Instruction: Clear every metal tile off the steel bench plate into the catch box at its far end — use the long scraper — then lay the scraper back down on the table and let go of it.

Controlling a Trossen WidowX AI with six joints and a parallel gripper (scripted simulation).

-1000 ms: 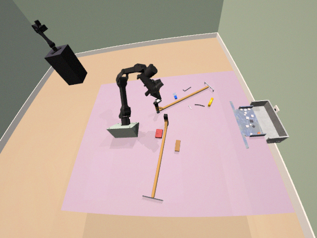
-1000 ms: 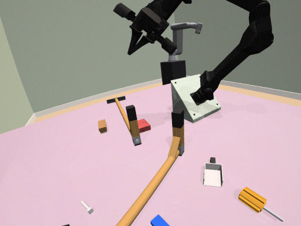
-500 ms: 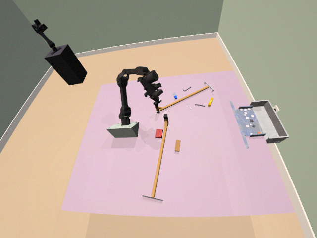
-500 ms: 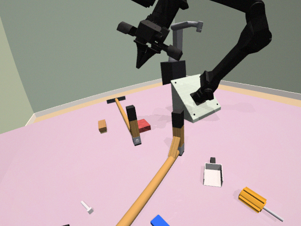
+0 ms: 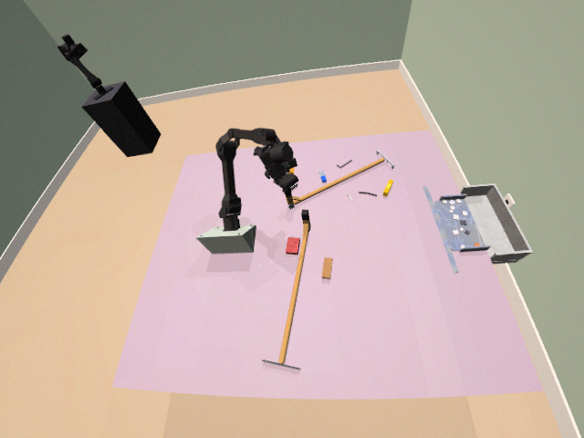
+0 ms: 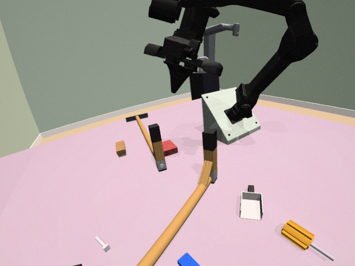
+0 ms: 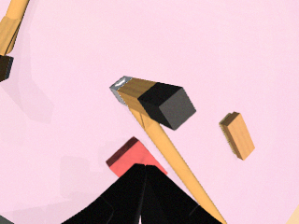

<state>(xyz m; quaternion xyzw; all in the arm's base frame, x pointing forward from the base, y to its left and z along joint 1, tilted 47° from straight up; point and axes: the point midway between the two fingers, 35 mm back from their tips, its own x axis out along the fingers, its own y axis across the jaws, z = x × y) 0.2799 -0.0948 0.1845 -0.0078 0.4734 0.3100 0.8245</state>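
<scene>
My gripper is shut and empty, above the table near the two upright grips. A long scraper lies on the table with a straight dark blade at its far end. Its black-topped grip stands up at the near end. The steel bench plate is at the right in the top view, with several white and dark tiles on it. The grey catch box adjoins its far side; no tiles show inside.
A second, pronged-looking tool lies behind. A red block and a wooden block flank the scraper. A white scoop, a screwdriver and a yellow object lie around.
</scene>
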